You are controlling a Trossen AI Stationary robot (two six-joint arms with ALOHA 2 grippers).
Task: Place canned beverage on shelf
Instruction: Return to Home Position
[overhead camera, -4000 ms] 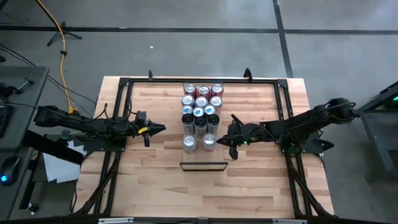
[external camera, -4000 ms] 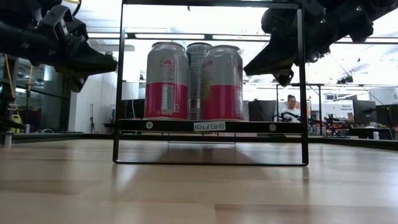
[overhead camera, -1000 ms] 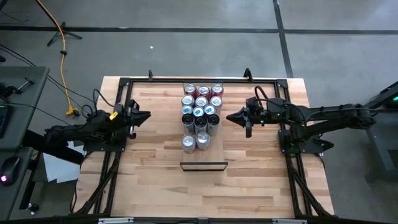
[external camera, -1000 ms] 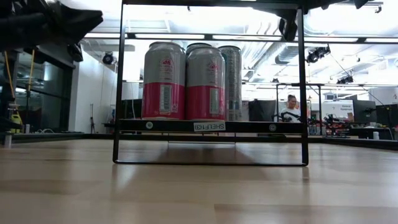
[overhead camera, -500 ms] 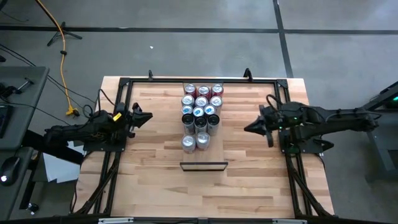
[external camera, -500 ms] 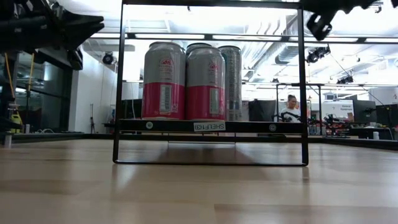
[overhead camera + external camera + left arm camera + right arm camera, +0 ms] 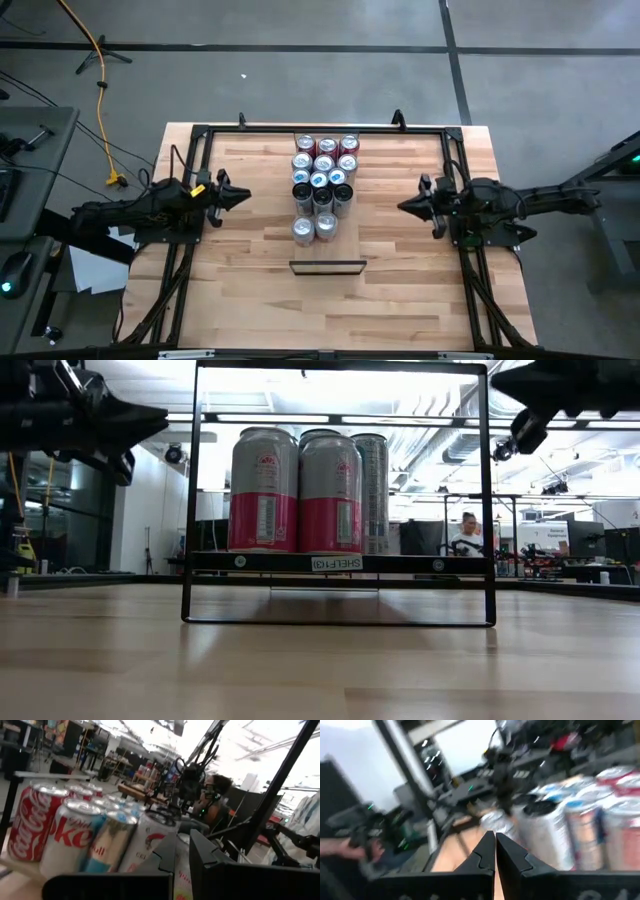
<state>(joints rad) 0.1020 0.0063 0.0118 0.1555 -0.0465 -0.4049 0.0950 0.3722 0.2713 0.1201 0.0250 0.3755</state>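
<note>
The cans [image 7: 322,180] stand upright in a tight group on the shelf [image 7: 410,563], about midway between the two arms, on the counter [image 7: 400,300]. In the low view, two white and pink cans [image 7: 264,490] are at the front, side by side, and a silver can [image 7: 372,490] shows behind them.

The left gripper [image 7: 238,197] hangs over the left side of the counter, well apart from the cans and pointing toward them. Its fingers [image 7: 165,852] are closed and hold nothing.

The right gripper [image 7: 405,207] hangs over the right side, also well apart from the cans. Its fingers [image 7: 482,852] are pressed together and hold nothing.
</note>
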